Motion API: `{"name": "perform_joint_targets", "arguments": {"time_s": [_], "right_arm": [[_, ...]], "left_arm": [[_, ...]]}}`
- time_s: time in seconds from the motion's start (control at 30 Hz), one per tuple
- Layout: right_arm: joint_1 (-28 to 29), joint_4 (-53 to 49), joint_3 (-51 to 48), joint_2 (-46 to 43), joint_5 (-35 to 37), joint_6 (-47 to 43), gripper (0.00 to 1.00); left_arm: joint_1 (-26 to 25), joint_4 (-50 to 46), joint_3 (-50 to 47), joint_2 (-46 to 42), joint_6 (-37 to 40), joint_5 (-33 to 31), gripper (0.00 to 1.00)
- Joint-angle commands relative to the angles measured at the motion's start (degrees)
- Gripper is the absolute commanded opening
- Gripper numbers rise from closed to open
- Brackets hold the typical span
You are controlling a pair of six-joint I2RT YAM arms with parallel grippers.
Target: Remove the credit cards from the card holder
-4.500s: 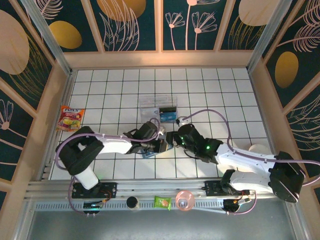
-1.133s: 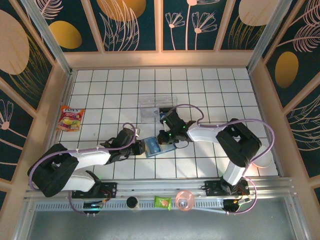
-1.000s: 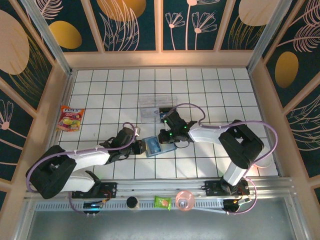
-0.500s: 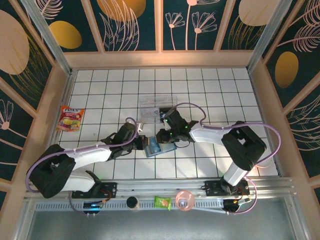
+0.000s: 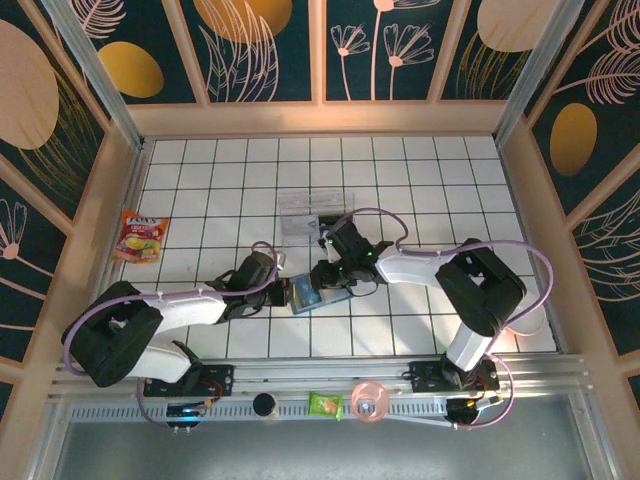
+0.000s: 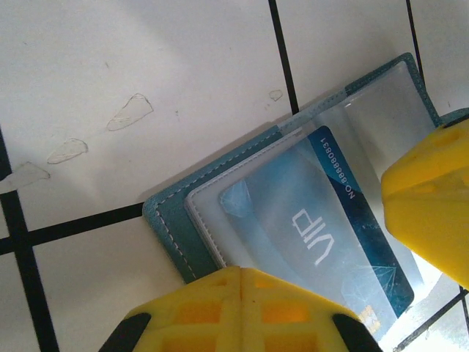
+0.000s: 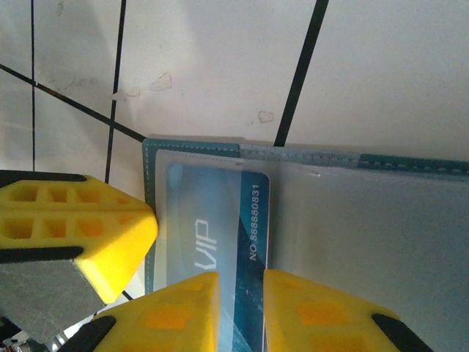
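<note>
**Top external view: both end effectors meet at the open holder**

The holder [image 5: 309,295] lies open on the white tiled surface [image 5: 420,180], near the middle and towards the arms. The left end effector [image 5: 284,290] reaches it from the left. The right end effector [image 5: 326,279] comes from the right and bears on its far side. A clear tray [image 5: 303,212] sits just beyond them, and a snack packet [image 5: 140,236] lies well apart at the left edge.

Left wrist view: the holder [image 6: 170,220] shows its teal stitched border and a clear sleeve. A blue card [image 6: 322,235] marked VIP lies under that sleeve. The left end effector [image 6: 239,282] is closed, its two yellow fingers pressed together with nothing between them. Their tip is over the holder's near edge. One yellow finger of the right arm [image 6: 432,198] covers part of the sleeve's right side.

Right wrist view: the right end effector [image 7: 242,293] is narrow, leaving a slim gap over the card [image 7: 220,220], whose numbered edge runs into that gap. The tips are still apart, so it is not yet pinching the card. A left-arm finger [image 7: 73,220] rests just beside the holder's teal edge [image 7: 190,143].
</note>
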Motion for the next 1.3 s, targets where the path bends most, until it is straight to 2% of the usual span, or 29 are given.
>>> {"name": "perform_joint_targets", "arguments": {"time_s": [0.0, 0.57, 0.67, 0.87, 1.27], "right_arm": [[-0.85, -0.56, 1.26, 1.38, -0.54, -0.90, 0.23], [-1.54, 1.35, 0.78, 4.51, -4.69, -0.55, 0.24], [-1.60, 1.79, 0.48, 4.69, -4.70, -0.29, 0.19], [-2.15, 2.46, -1.30, 2.41, -2.66, 1.03, 0.00], [-3.47, 1.60, -7.70, -8.39, 2.56, 3.67, 0.00]], "left_arm": [[-0.21, -0.71, -1.87, 0.90, -0.92, -0.87, 0.00], [-0.17, 0.18, -1.71, 1.78, -0.36, 0.80, 0.00], [-0.21, 0.19, -1.70, 2.08, -0.19, 1.07, 0.00], [-0.18, 0.18, -1.95, 1.34, -0.42, 1.07, 0.00], [-0.21, -0.17, -1.72, 0.22, 0.06, 1.44, 0.00]]}}
